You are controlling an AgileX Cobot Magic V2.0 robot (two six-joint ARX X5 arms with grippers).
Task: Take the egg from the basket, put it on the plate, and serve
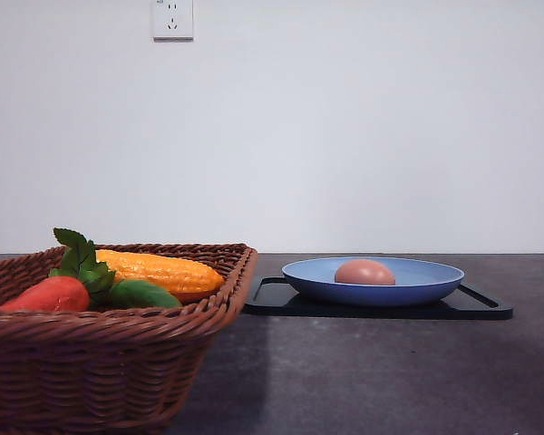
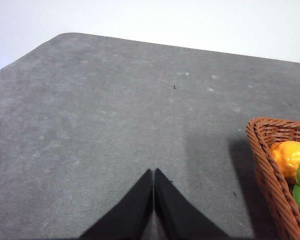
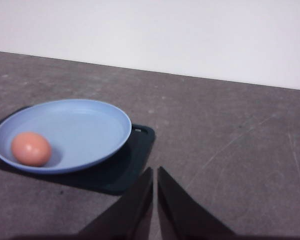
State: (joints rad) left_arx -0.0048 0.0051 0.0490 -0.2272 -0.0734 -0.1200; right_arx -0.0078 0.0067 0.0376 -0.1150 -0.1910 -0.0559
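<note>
The pinkish-brown egg [image 1: 364,272] [image 3: 31,148] lies in the light blue plate [image 1: 426,281] [image 3: 85,130], which rests on a flat black tray [image 1: 476,306] [image 3: 125,170]. The brown wicker basket [image 1: 100,362] [image 2: 270,170] stands at the front left of the table. My right gripper [image 3: 155,172] is shut with nothing in it, over the bare table beside the tray's corner. My left gripper [image 2: 153,175] is shut and empty over bare grey table, off to the side of the basket.
In the basket lie a yellow corn-like vegetable [image 1: 159,270] [image 2: 290,157], a red-orange vegetable [image 1: 53,294] and green leaves [image 1: 91,267]. A white wall with a socket [image 1: 172,18] runs behind the table. The dark grey tabletop [image 1: 363,381] lies open in front of the tray.
</note>
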